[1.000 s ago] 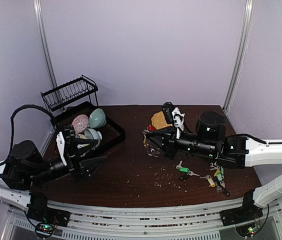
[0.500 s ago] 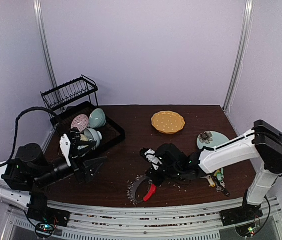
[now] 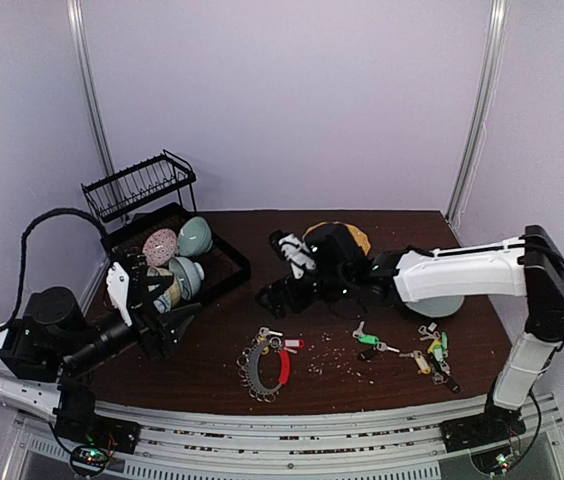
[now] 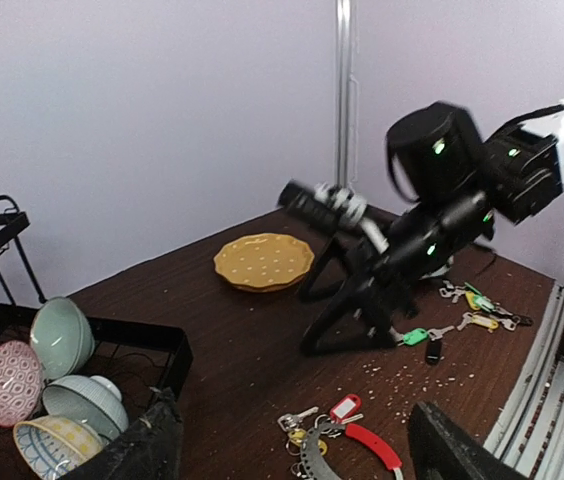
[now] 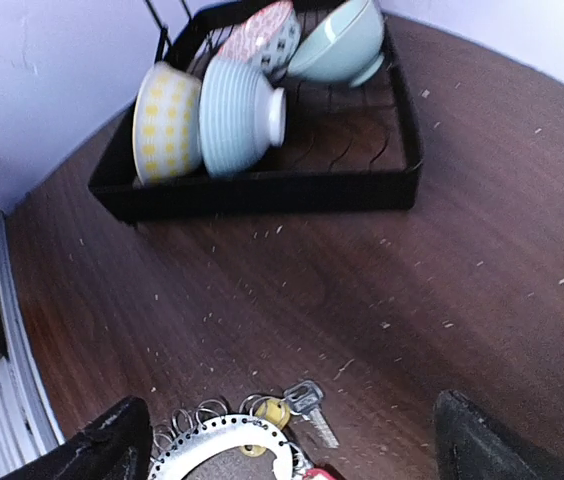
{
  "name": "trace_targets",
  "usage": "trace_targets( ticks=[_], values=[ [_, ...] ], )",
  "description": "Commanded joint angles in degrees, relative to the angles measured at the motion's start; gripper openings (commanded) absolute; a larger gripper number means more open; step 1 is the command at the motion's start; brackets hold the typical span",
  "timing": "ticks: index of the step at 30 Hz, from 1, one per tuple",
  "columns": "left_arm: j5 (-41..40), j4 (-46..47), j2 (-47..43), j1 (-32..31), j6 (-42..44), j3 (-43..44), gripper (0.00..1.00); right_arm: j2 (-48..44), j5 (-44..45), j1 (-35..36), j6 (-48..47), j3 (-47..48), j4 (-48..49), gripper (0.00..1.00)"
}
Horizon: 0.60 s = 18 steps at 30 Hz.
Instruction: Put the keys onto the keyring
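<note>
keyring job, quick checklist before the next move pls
1. right gripper open, empty: ok
2. left gripper open, empty: ok
3. keyring lying flat, free of both grippers: ok
4. loose keys unobstructed near the right arm: ok
5. red-tagged key at the ring actually threaded on: cannot tell
6. all keys on the ring: not ok

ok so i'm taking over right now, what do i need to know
left gripper: open, empty, by the bowl rack.
right gripper: open, empty, above the table behind the keyring.
keyring lies flat, front centre. red-tag key and yellow-tag key lie at its far end; can't tell if threaded.
to do: green-tag key and the cluster of keys lie loose to the right.
</note>
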Motion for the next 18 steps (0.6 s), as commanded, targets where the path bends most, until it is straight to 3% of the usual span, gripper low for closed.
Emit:
trace_targets(
  ticks=[1, 5, 8, 11, 13, 18],
  values=[
    [-14.2, -8.5, -0.4, 0.0, -8.3, 3.1, 0.83, -11.1, -6.7, -9.8, 0.6, -4.5, -0.7, 1.00],
    [-19.2, -21.2, 0.1, 3.8, -16.6, 7.3, 0.87, -21.3, -5.6, -21.7, 2.2, -16.4, 6.0, 1.00],
    [-15.6, -23.6, 0.5, 13.3, -15.4, 7.5, 0.89, -28.1, -0.9, -31.2, 2.5, -24.0, 10.0, 1.00],
    [3.3, -18.8, 5.1, 29.3, -9.3, 6.0, 0.91, -34.9, 1.5, -39.1, 3.4, -30.6, 14.5, 1.00],
    [16.1, -15.7, 10.8, 41.8, -7.4, 5.1, 0.97, -38.0, 3.9, -42.8, 3.5, -33.2, 16.3, 1.00],
    [19.9, -0.7, 16.4, 55.1, -5.2, 1.0, 0.98, -42.2, 11.5, -47.0, 2.6, -40.9, 23.3, 1.00]
  ],
)
